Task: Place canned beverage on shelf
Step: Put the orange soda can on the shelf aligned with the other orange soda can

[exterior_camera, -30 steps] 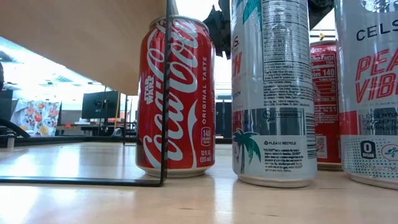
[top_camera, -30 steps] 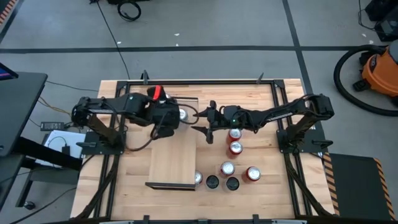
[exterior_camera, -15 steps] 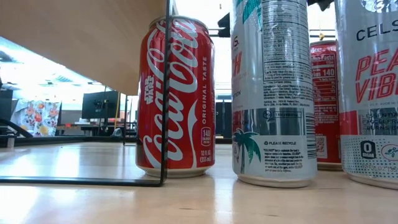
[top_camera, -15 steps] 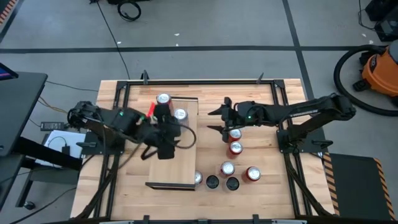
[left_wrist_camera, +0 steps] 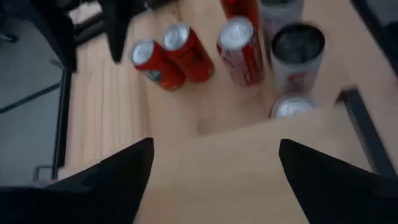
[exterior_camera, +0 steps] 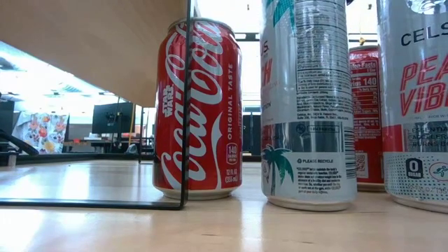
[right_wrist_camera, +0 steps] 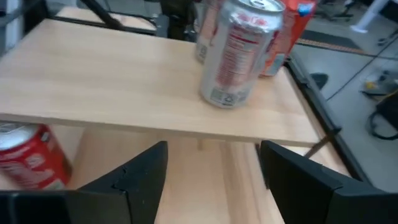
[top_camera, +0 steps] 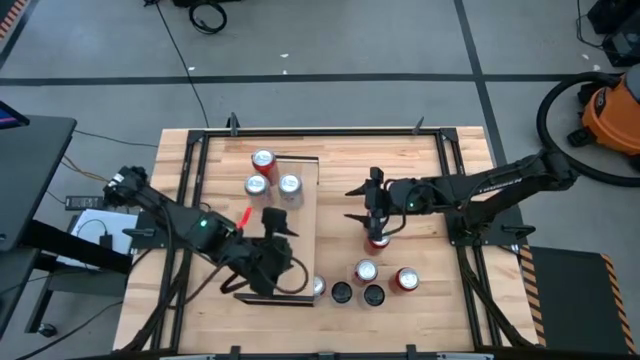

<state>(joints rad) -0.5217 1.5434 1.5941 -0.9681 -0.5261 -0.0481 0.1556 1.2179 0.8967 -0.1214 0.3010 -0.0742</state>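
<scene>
Over the shelf point(top_camera: 285, 235) bearing three cans point(top_camera: 263, 160), left gripper point(left_wrist_camera: 211, 165) is hovering wide, right gripper point(right_wrist_camera: 211, 165) part open over the table to the shelf's right

3 cans point(top_camera: 268, 176) on shelf point(top_camera: 285, 235) far end, left hand point(top_camera: 277, 226) over shelf

2 dark arms of slim black links, with small green lights on their forearms. The left arm point(top_camera: 190, 222) bears a red marking and looping black cables. The right arm point(top_camera: 480, 185) is plain black.
</scene>
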